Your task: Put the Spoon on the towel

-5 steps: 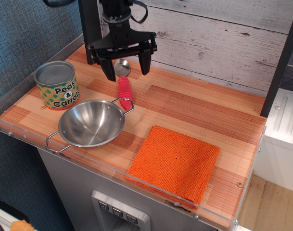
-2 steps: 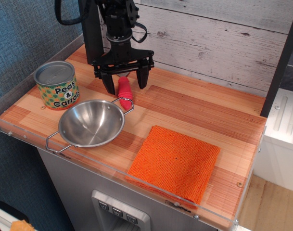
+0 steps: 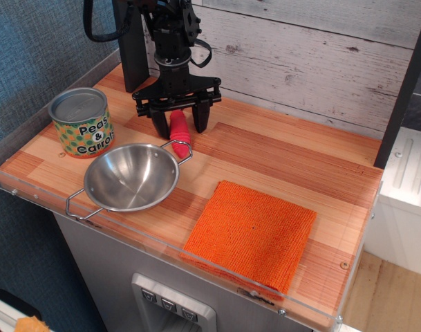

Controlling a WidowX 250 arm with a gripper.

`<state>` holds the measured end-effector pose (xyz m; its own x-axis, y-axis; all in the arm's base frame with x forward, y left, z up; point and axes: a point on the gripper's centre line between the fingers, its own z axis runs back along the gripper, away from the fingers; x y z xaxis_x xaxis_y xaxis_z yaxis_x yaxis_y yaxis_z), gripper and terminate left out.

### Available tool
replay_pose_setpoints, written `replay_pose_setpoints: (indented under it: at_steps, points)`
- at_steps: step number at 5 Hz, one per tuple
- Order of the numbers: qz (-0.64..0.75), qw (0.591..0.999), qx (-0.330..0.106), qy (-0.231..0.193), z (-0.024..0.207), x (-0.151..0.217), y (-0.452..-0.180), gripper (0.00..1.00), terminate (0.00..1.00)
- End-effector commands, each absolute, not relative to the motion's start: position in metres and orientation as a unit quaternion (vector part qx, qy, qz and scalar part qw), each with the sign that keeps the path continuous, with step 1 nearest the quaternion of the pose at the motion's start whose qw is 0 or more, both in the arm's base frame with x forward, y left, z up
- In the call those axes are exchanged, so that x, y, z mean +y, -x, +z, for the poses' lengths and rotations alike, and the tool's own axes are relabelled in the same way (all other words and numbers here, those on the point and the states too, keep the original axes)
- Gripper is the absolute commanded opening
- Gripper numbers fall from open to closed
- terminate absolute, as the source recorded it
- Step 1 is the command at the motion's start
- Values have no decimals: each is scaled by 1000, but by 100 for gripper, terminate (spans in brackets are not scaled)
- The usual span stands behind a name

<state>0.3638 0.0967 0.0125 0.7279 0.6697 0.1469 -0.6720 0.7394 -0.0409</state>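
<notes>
The spoon's pink-red ribbed handle (image 3: 180,127) lies on the wooden counter at the back left, just behind the steel bowl. Its silver bowl end is hidden under the gripper. My black gripper (image 3: 180,124) is lowered over the handle, open, with one finger on each side of it and the fingertips near the counter. The orange towel (image 3: 253,234) lies flat at the front right of the counter, well apart from the spoon and the gripper.
A steel two-handled bowl (image 3: 131,177) sits front left, its rear handle next to the spoon handle. A "Peas & Carrots" can (image 3: 80,122) stands at the left. A clear plastic rim (image 3: 162,243) edges the counter. A plank wall stands behind.
The gripper has come down from above the spoon to straddle its handle and its fingers have drawn closer together. The spoon's silver bowl is now covered. The spoon has not moved.
</notes>
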Motion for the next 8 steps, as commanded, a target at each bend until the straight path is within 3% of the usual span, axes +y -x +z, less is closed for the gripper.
replay_pose_setpoints:
  at_steps: [1,3,4,5,6,8]
  points:
    - [362,927,-103,-9,37,102,-373,0,0]
    - [372,920,-125,-21,59,86,-396,0,0]
    - [391,907,-154,-8,86,76,-406,0,0]
    - [407,899,-159,25,118,57,-396,0,0]
    - [414,898,-149,10,137,37,-362,0,0]
    - [464,876,-114,64,137,2,-296,0,0]
